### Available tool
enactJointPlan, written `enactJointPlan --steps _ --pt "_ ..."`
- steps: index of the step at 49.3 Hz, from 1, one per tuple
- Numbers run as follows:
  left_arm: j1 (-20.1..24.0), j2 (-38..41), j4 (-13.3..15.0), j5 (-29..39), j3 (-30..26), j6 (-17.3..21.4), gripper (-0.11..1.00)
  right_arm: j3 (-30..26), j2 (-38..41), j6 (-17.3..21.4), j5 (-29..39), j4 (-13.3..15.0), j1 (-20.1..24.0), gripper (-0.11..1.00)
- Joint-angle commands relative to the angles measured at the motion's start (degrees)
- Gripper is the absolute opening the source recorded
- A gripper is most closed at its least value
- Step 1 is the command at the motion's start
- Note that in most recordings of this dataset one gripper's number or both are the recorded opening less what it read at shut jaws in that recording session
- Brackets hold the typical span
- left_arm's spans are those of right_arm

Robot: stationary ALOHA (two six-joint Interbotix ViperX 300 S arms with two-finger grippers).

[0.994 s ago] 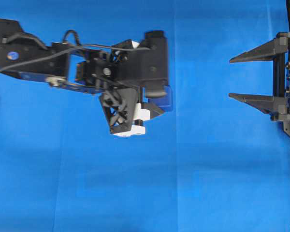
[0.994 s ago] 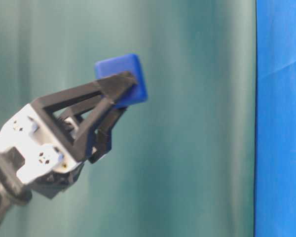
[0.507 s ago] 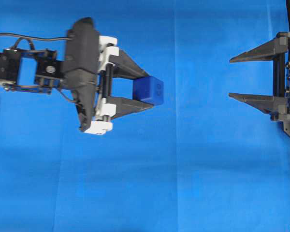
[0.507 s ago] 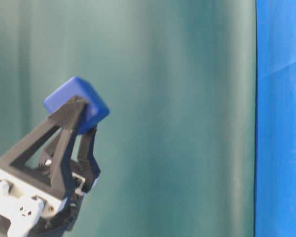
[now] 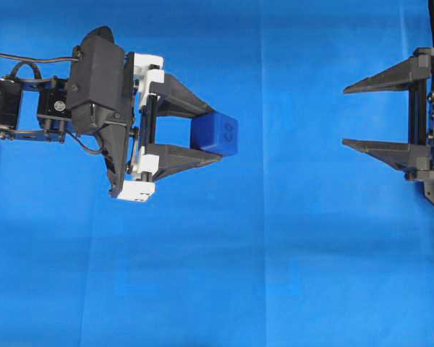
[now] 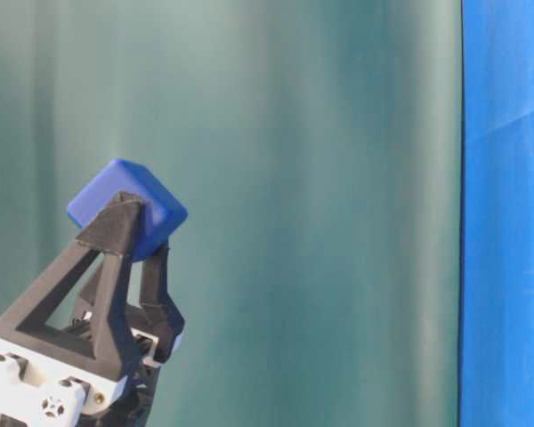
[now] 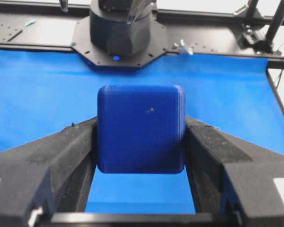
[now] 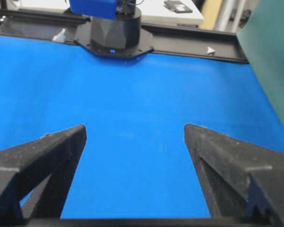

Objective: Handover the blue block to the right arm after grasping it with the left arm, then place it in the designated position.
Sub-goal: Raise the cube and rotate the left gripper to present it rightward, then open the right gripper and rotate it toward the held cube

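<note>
A big blue cloth (image 5: pixel 275 275) covers the table, so the dark things show up well on it. The left arm (image 5: pixel 94 108), black with white brackets, is lifted off the cloth, and its gripper (image 5: pixel 210 134) points across at the other side. It looks held that way so the block can be passed over. The all-black right arm (image 5: pixel 427 116) waits at the far edge, well apart. Its gripper (image 5: pixel 345 117) has its two pointed fingers spread wide with nothing between them, ready to take something. The small dark-blue block with rounded edges (image 5: pixel 215 133) sits squeezed between the tips of the left fingers (image 7: pixel 61 156), up in the air. Part of it sticks out in front, which leaves room for the other gripper to grab it.
</note>
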State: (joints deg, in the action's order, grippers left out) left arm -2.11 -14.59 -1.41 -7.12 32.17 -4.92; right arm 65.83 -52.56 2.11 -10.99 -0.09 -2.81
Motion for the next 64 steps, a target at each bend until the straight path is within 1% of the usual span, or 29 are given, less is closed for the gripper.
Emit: enactJointPlan --steps 1,10,15,20,25,28,30,34,37,44,50,52,57,64 --pt "0.1 -1.3 0.2 -0.6 -0.7 0.0 0.48 -1.6 0.3 0.0 -0.5 0.0 0.0 0.97" --pt "0.1 -1.3 0.3 -0.6 -0.7 0.0 0.48 -2.3 0.3 -0.2 -0.1 0.1 0.0 0.97" --pt "0.1 -1.3 0.3 -0.6 -0.7 0.0 0.48 -3.3 0.1 -0.4 1.2 0.4 -0.1 0.97" --pt "0.1 -1.3 0.3 -0.6 -0.7 0.0 0.48 -4.7 -0.4 -1.2 4.3 2.3 -0.1 0.97" --pt "0.1 -1.3 0.3 -0.6 -0.7 0.0 0.48 -6.0 -0.6 -2.4 6.8 4.9 0.1 0.97" --pt "0.1 -1.3 0.4 -0.6 -0.7 -0.1 0.48 -6.5 -0.6 -3.3 7.1 6.8 0.3 0.97" --pt "0.1 -1.4 0.4 -0.6 -0.7 -0.1 0.48 -6.9 -0.6 -4.0 7.0 8.2 0.4 0.97" --pt "0.1 -1.3 0.4 -0.6 -0.7 -0.1 0.48 -7.2 -0.8 -5.6 6.5 11.9 1.1 0.96" --pt "0.1 -1.3 0.4 -0.6 -0.8 -0.1 0.48 -7.3 -1.0 -6.9 5.9 15.0 1.8 0.95" --pt "0.1 -1.3 0.4 -0.8 -0.7 -0.1 0.48 -7.2 -0.7 -10.6 4.0 23.4 3.2 0.95" --pt "0.1 -1.3 0.4 -1.0 -0.7 -0.2 0.48 -7.2 -0.5 -12.6 2.9 28.7 3.5 0.95" --pt "0.1 -1.4 0.4 -1.0 -0.7 -0.3 0.48 -7.1 -0.5 -13.0 3.1 29.7 3.5 0.95" --pt "0.1 -1.3 0.4 -1.0 -0.8 -0.4 0.48 -7.0 -0.4 -14.6 3.2 33.7 3.5 0.95" --pt "0.1 -1.3 0.4 -1.1 -0.8 -0.4 0.48 -6.9 0.2 -17.8 3.8 41.1 3.5 0.95"
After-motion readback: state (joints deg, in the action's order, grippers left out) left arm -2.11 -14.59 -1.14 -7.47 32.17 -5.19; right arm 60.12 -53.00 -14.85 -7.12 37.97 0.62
